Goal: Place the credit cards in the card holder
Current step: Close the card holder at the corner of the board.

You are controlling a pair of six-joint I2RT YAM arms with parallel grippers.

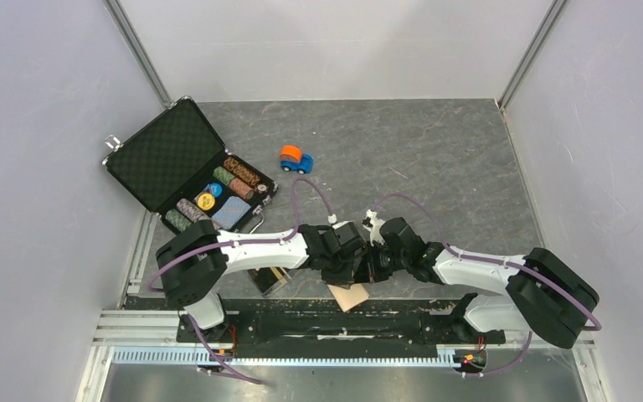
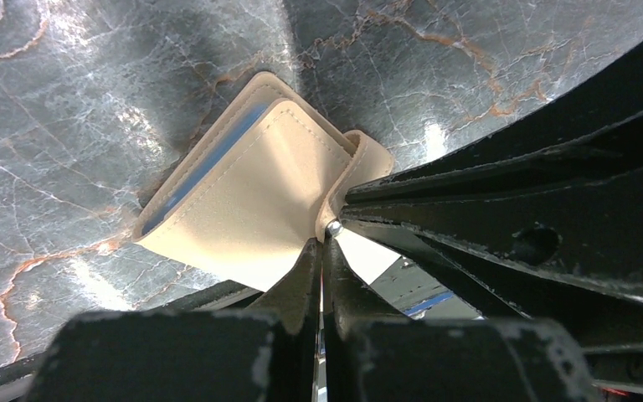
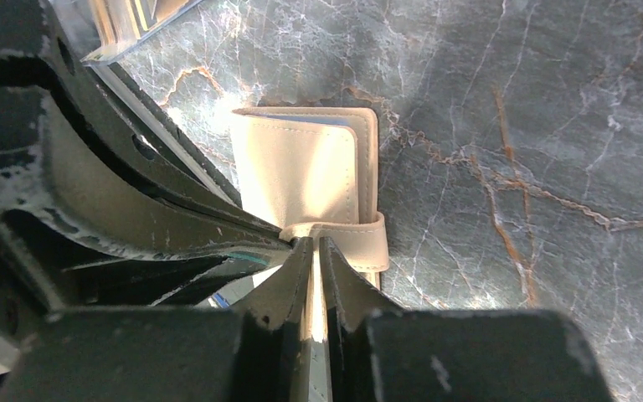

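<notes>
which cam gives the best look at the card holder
Left wrist view: the card holder sits mid-frame, folded, a blue card edge showing inside and its snap tab wrapped round. Right wrist view shows one face and the tab. Top view shows only a beige corner.

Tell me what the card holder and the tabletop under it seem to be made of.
Card holder: beige leather or faux leather, matte, smooth; stitched seams along the edges, shiny metal snap on its tab. Real or faux, I cannot tell. Tabletop: glossy dark grey stone look, pale and rust veins, bright glare; marble or printed laminate, unclear.
</notes>
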